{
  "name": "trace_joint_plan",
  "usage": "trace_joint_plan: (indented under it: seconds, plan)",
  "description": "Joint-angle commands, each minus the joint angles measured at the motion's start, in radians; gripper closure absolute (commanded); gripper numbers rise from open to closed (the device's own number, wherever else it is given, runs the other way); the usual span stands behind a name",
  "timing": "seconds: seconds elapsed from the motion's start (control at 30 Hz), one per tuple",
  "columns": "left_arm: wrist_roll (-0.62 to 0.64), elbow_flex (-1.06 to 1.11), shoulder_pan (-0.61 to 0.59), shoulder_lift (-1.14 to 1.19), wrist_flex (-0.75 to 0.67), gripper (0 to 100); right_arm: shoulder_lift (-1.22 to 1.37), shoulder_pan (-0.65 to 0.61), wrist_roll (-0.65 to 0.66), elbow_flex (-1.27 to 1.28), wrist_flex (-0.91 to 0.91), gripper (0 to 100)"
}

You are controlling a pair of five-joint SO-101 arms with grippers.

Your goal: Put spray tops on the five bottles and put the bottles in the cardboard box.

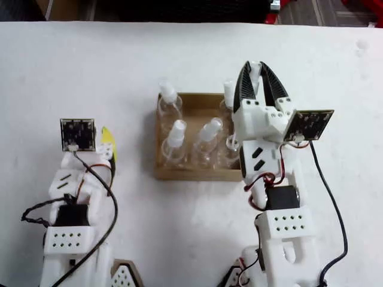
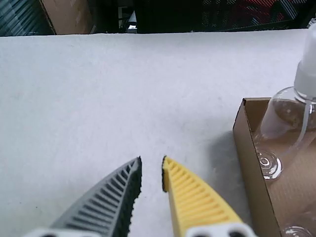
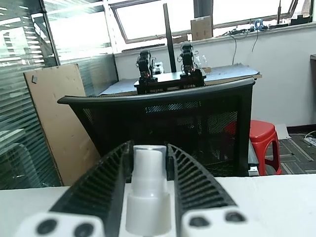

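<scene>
White table (image 1: 78, 66) takes up most of the high view.

Right arm (image 1: 281, 230) sits at 4 o'clock of the table and stretches toward 12. Its right gripper (image 1: 257, 66) hangs over the 1 o'clock corner of the box. The black fingers (image 3: 106, 182) are clamped on a white spray top (image 3: 148, 182), one against each side. Can't tell whether a bottle is attached under that top.

Left arm (image 1: 69, 206) sits at 8 o'clock, well apart from the box. The left gripper (image 2: 152, 160) points to 12, low over bare table. Its grey and yellow fingers are parted by a narrow gap and hold nothing.

Cardboard box (image 1: 191, 173) lies at table centre, between the arms, open side up.

Capped clear bottles stand inside it:
- first bottle (image 1: 168, 107) at the box's 11 o'clock corner
- second bottle (image 1: 175, 146) at 8 o'clock
- third bottle (image 1: 208, 142) at 6 o'clock, just beside the second
- fourth bottle (image 1: 229, 98) at 1 o'clock, partly hidden under the right gripper

An open bottle neck shows at the box's 4 o'clock edge against the right arm. The bottle beneath it is hard to make out.

In the right wrist view, a black mesh chair (image 3: 197, 113) and a red stool (image 3: 259, 136) stand beyond the table's edge.
</scene>
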Motion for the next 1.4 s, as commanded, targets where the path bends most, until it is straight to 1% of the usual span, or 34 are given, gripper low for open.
trace_joint_plan:
  seconds: [0.0,0.07,0.2,0.27,0.8,0.87,0.93,1.07,1.13,1.37]
  plan:
    - [0.006,-0.011,-0.002,-0.021,-0.028,92,-0.019,-0.008,-0.002,0.005,-0.027,98.2]
    - [0.006,-0.011,-0.002,-0.021,-0.028,92,-0.018,-0.008,-0.002,0.037,-0.070,98.2]
    - [0.006,-0.011,-0.002,-0.021,-0.028,92,-0.019,-0.008,-0.002,0.149,-0.236,98.2]
    - [0.006,-0.011,-0.002,-0.021,-0.028,92,-0.019,-0.008,-0.003,0.190,-0.291,98.2]
    - [0.006,-0.011,-0.002,-0.021,-0.028,92,-0.019,-0.010,0.008,0.321,-0.318,98.2]
    - [0.006,-0.011,-0.002,-0.021,-0.028,92,-0.019,-0.012,0.060,0.347,-0.371,98.2]
    - [0.006,-0.011,-0.002,-0.021,-0.028,92,-0.019,-0.039,0.104,0.397,-0.473,98.2]
    - [0.006,-0.011,-0.002,-0.021,-0.028,92,-0.019,-0.091,0.130,0.496,-0.625,98.2]
    - [0.006,-0.011,-0.002,-0.021,-0.028,92,-0.019,-0.094,0.130,0.514,-0.651,98.2]
    - [0.006,-0.011,-0.002,-0.021,-0.028,92,-0.019,-0.070,0.129,0.537,-0.657,97.4]
